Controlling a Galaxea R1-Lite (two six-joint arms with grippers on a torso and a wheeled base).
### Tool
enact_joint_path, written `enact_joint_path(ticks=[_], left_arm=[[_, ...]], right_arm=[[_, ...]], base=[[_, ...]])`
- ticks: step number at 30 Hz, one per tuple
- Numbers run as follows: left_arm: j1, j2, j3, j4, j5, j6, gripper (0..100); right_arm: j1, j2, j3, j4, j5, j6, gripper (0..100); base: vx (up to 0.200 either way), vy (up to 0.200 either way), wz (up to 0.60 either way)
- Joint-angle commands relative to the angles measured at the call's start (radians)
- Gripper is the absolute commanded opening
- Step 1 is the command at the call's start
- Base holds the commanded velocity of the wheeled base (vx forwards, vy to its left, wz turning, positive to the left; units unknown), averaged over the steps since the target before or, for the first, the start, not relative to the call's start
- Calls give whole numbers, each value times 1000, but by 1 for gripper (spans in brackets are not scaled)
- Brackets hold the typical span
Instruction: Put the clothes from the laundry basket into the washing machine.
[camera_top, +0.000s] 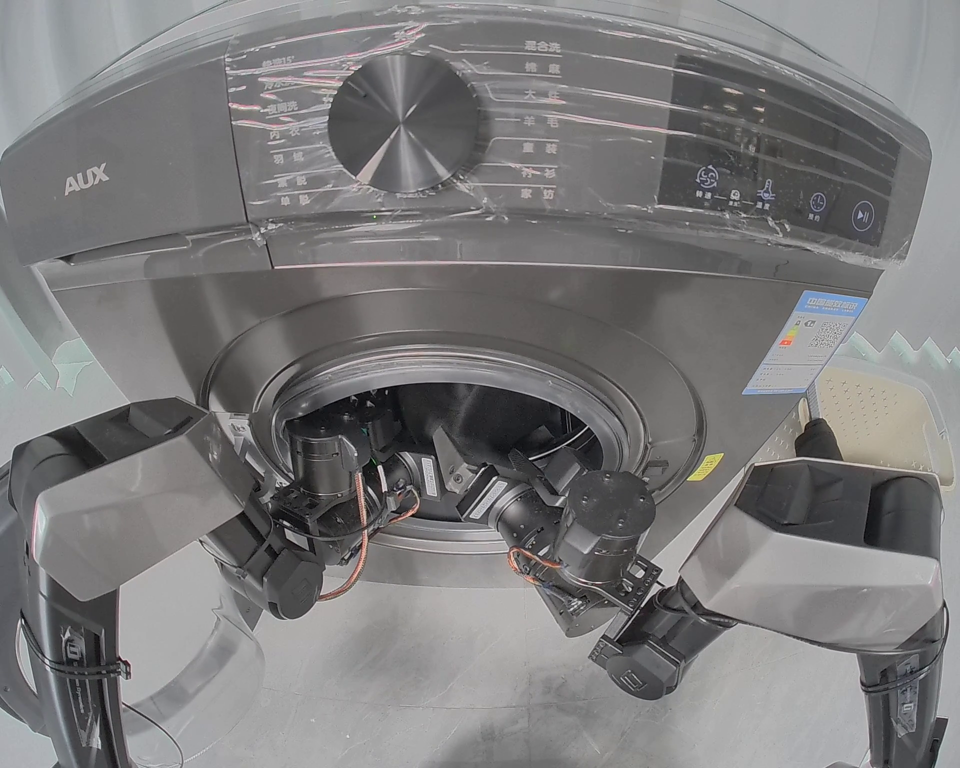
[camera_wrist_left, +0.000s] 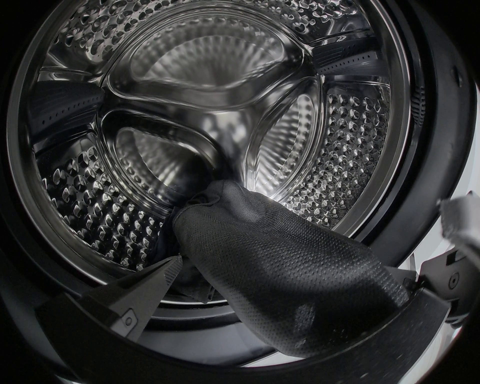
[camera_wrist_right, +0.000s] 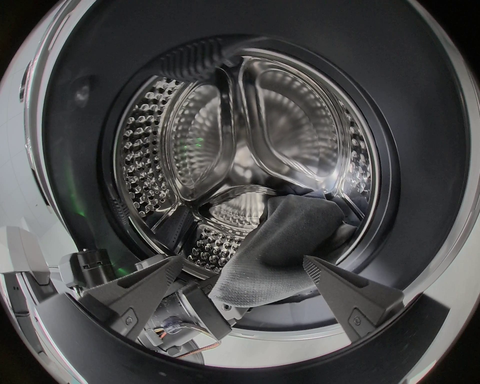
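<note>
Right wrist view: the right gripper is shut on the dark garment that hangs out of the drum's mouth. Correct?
No. The right gripper is open, its fingers spread and holding nothing, as the right wrist view shows. The dark garment does hang out of the drum's mouth, beyond those fingers.

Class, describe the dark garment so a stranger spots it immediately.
Find the silver washing machine, then its open steel drum. A black mesh-textured garment trails from the drum floor toward the opening. It alone is soft and matte among shiny dimpled metal.
</note>
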Motion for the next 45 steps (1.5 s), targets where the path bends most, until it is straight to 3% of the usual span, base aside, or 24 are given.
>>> enact_joint_path(ticks=[1,7,13,14,36,45], left_arm=[[-5,3,-2,-2,7,-1,100],[-8,3,1,-13,12,-1,100],[-9,3,6,-16,13,-1,100],[-11,3,5,-16,13,-1,100],[3,-7,106,-83,7,9,100],[-34,-8,179,-148,-19,18,100]], right_arm=[[-6,3,-5,23,0,35,100],[-15,26,-65,86,-2,101,100],[-26,46,-136,132,-20,128,100],[-26,47,-140,143,-25,131,0],[-61,46,-162,139,-57,137,0],[-70,47,-186,139,-71,136,0]], base=[[0,0,0],[0,0,0],[0,0,0],[0,0,0],[0,0,0],[0,0,0]])
